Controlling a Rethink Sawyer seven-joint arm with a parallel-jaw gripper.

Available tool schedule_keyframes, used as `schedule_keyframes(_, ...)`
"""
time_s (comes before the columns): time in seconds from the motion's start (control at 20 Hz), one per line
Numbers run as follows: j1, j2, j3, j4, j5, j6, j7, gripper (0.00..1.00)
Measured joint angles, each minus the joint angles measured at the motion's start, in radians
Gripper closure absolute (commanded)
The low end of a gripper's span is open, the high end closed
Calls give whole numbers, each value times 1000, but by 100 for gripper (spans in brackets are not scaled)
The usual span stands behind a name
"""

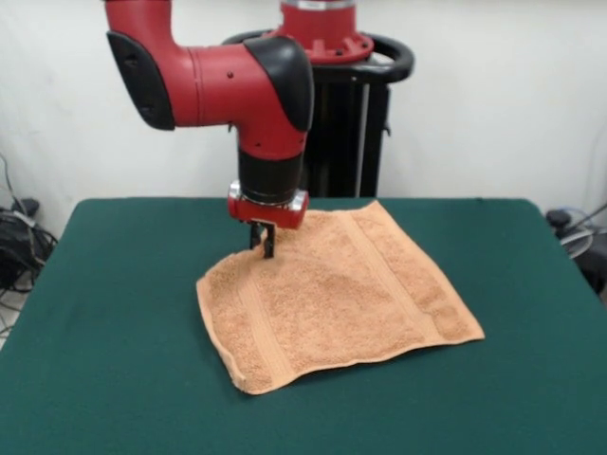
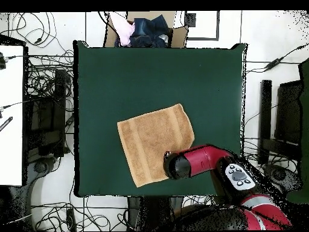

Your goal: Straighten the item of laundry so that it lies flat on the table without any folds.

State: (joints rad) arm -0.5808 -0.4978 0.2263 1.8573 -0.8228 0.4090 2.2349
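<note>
Towel mostly spread out near the middle of the green felt surface, slightly rotated. One corner at its 10 o'clock in the front view is lifted, pinched by the pincer, which is clenched on the cloth. Left to do: lay that corner down and smooth the slight ripple. Fuzzy orange-tan terry, roughly square, flat woven bands near two edges.

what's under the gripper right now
The towel: the gripper meets its raised far corner on the green table. The fingertips' hold is unclear, and overhead the arm covers that corner.
</note>
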Motion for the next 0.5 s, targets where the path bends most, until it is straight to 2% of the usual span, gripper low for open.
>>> schedule_keyframes(0.5, -16, 0, 0, 7, -1, 0, 0, 100)
